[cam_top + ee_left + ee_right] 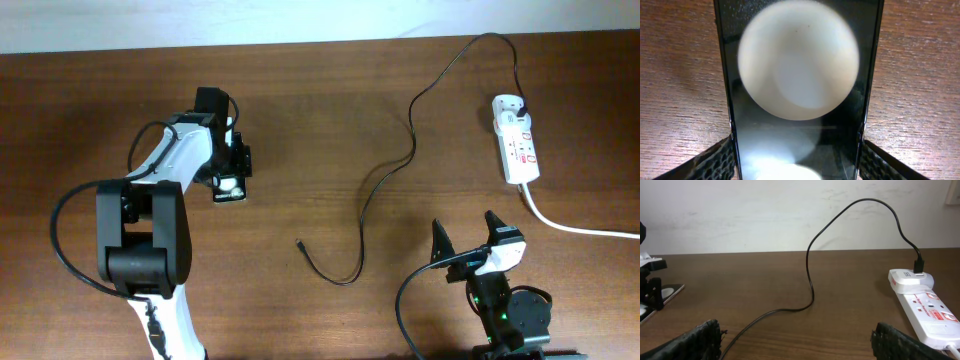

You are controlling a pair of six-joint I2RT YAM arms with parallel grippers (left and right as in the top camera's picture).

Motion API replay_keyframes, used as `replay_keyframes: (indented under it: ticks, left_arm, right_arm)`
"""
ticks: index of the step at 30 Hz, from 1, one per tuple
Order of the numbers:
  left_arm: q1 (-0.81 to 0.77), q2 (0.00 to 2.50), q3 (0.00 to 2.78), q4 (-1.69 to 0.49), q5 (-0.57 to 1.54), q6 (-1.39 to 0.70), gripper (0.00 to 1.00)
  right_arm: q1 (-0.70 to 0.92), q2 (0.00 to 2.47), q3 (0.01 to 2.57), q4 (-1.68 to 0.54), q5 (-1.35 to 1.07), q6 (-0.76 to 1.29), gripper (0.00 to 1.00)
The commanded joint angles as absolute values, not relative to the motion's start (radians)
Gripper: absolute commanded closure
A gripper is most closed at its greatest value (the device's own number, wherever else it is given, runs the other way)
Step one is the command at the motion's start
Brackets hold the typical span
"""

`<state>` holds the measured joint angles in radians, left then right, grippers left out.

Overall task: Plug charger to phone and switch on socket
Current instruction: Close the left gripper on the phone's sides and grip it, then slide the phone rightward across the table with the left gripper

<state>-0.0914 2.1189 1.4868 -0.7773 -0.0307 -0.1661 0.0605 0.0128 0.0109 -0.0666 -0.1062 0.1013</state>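
Observation:
The black phone point(231, 188) lies on the wooden table point(330, 120) at the left. It fills the left wrist view point(797, 65), its glossy face showing a big round white shape. My left gripper point(232, 165) has a finger against each long edge of the phone point(797, 150). The charger cable point(412, 140) runs from its black plug point(521, 104) in the white socket point(518, 145) down to a free tip point(298, 242) mid-table. My right gripper point(466, 242) is open and empty near the front edge, apart from the cable point(810, 280) and the socket point(922, 305).
The socket's thick white cord point(580, 228) runs off to the right edge. A pale wall point(790, 210) stands behind the table's far edge. The left arm's body point(150, 240) covers the front left of the table.

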Motion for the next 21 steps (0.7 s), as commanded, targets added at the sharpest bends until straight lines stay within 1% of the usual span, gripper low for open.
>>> replay_keyframes:
  ticks: [1, 3, 6, 12, 17, 21]
  left_arm:
    - [-0.092, 2.146, 1.473, -0.805, 0.010, -0.171, 0.27]
    - [-0.092, 2.146, 1.473, -0.821, 0.036, -0.171, 0.27]
    - [-0.092, 2.146, 1.473, -0.850, 0.055, -0.171, 0.32]
    - [-0.099, 2.146, 1.473, -0.931, 0.131, -0.171, 0.36]
    - [-0.169, 2.146, 1.473, -0.984, 0.135, -0.171, 0.34]
    - [-0.234, 2.146, 1.473, -1.005, 0.135, -0.172, 0.34]
  right_arm:
    - [0.059, 0.004, 0.006, -0.072, -0.101, 0.101, 0.01]
    - [0.059, 0.004, 0.006, -0.072, -0.101, 0.101, 0.01]
    - [0.059, 0.004, 0.006, -0.072, -0.101, 0.101, 0.01]
    - [0.059, 0.004, 0.006, -0.072, -0.101, 0.101, 0.01]
    - [0.059, 0.004, 0.006, -0.072, -0.101, 0.101, 0.01]
    - [0.059, 0.004, 0.006, -0.072, -0.101, 0.101, 0.01]
